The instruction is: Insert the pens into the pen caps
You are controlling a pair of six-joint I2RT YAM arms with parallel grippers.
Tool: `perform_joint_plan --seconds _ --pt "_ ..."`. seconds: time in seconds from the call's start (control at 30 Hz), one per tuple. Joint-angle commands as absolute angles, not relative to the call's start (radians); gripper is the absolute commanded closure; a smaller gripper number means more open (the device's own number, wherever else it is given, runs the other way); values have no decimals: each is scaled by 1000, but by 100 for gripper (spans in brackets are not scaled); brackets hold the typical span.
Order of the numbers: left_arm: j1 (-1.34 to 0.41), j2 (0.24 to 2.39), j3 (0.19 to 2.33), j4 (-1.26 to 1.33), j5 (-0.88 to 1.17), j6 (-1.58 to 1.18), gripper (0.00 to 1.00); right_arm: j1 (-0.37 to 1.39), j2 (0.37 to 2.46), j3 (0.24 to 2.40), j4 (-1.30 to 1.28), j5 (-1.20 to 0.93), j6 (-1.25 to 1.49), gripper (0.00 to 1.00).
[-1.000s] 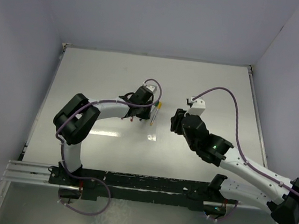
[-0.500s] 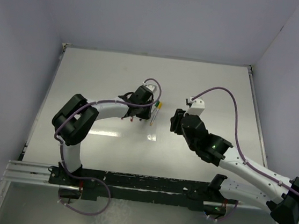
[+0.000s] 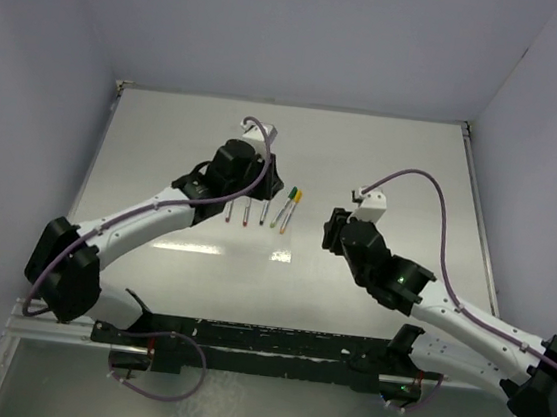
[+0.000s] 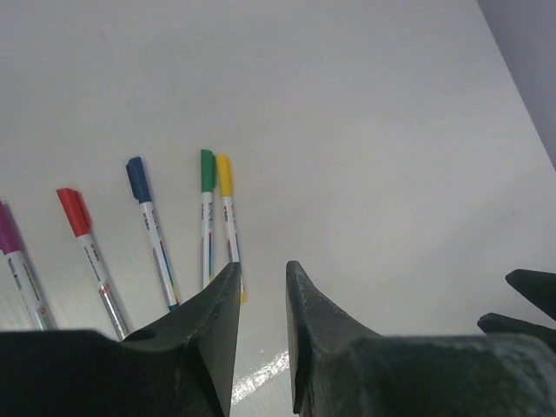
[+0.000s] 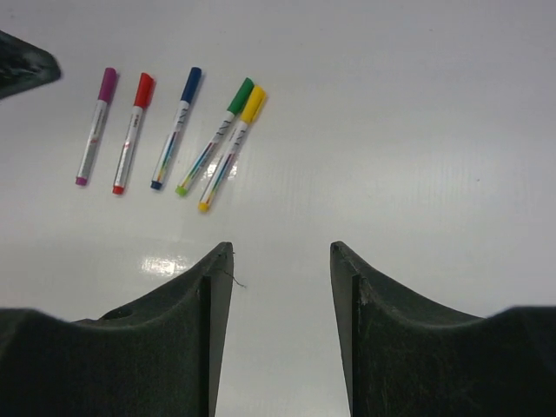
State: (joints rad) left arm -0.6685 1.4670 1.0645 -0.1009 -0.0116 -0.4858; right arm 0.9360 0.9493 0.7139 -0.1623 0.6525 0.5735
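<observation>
Left gripper (image 4: 262, 271) backed off 5 capped pens (image 5: 175, 129); 2 maybe touching.

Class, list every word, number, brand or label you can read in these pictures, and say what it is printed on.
Barrels of the five pens: small dark print with coloured marks, too small and blurred to read.
No other writing shows on the table.

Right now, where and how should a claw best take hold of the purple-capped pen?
Probably the white barrel of the purple-capped pen, near mid-length, from straight above with jaws across its width. It lies flat at the row's end, a gap separating it from the red-capped pen, bare table on its other side.
</observation>
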Motion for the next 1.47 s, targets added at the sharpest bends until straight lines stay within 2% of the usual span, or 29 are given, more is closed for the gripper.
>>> perform_joint_plan --seconds 0.0,0.23,0.53,0.77,0.93,0.97,1.0,1.03,1.07,1.1,1.3,1.43 --pt "-646 1382 1010 -80 -71 -453 70 904 879 663 -95 751 548 49" --pt "-467 1244 792 -30 48 -511 69 639 776 619 -166 636 578 48" --pt "-300 956 658 -166 -63 -511 68 416 730 562 -238 559 654 45" --pt "-297 752 619 -312 -258 -577 63 387 656 516 -263 606 684 44" --pt "-297 753 637 -363 -315 -611 60 387 662 530 -296 618 679 42" --pt "-296 764 646 -371 -321 -614 60 387 666 537 -303 624 679 39" --pt "-296 774 653 -375 -328 -616 60 387 671 543 -320 633 684 29" --pt "-297 782 657 -377 -330 -618 60 387 673 548 -333 642 691 12" --pt "-298 789 659 -377 -333 -620 60 387 675 550 -337 647 693 4" --pt "-296 793 660 -376 -334 -622 60 387 674 549 -337 649 695 0" --pt "-297 770 637 -351 -344 -630 63 386 657 536 -328 647 695 0" --pt "-297 750 632 -349 -339 -624 62 386 657 535 -327 642 696 0"
